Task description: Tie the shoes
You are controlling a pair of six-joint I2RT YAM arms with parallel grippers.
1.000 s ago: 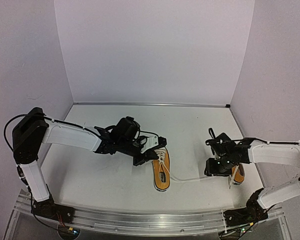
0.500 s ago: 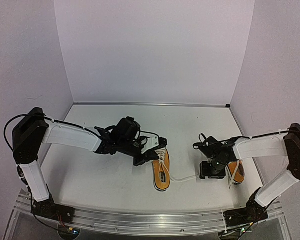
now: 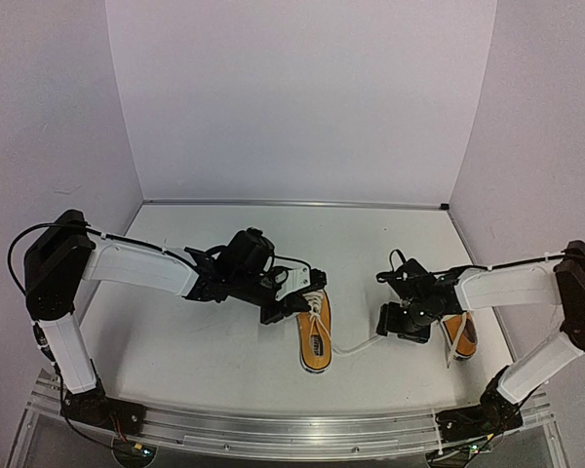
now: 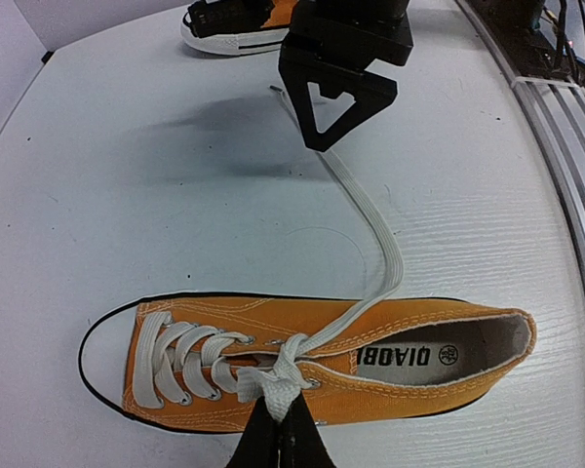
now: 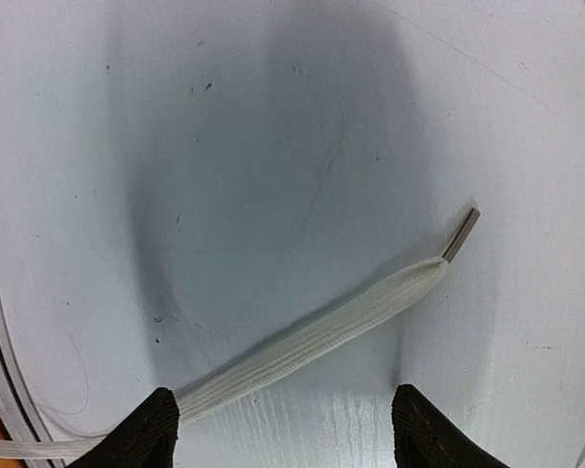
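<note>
The left pincer (image 3: 297, 304) had not moved over the last second. Its fingers were pressed together on the crossed laces at the throat of the middle shoe (image 3: 315, 331), as the left wrist view showed, with the left pincer (image 4: 278, 429) pinching the white bunch. That shoe (image 4: 312, 366) lay flat on the worktop (image 3: 205, 351), toe cap toward the back wall.

The right pincer (image 3: 395, 320) had shifted leftward across both earlier frames, drawing away from the second shoe (image 3: 460, 334) and nearer the middle one. The second shoe, partly hidden behind the right arm a second ago, now showed more of its orange upper beside the arm.

The right pincer's fingers stood apart, holding nothing. In the right wrist view the right pincer (image 5: 288, 434) hung above the loose lace (image 5: 312, 336), which lay flat on the worktop and ran under the gap between the two fingers. The loose lace (image 4: 370, 210) trailed from the middle shoe's knot to the spot beneath the right pincer (image 4: 336, 97).
</note>
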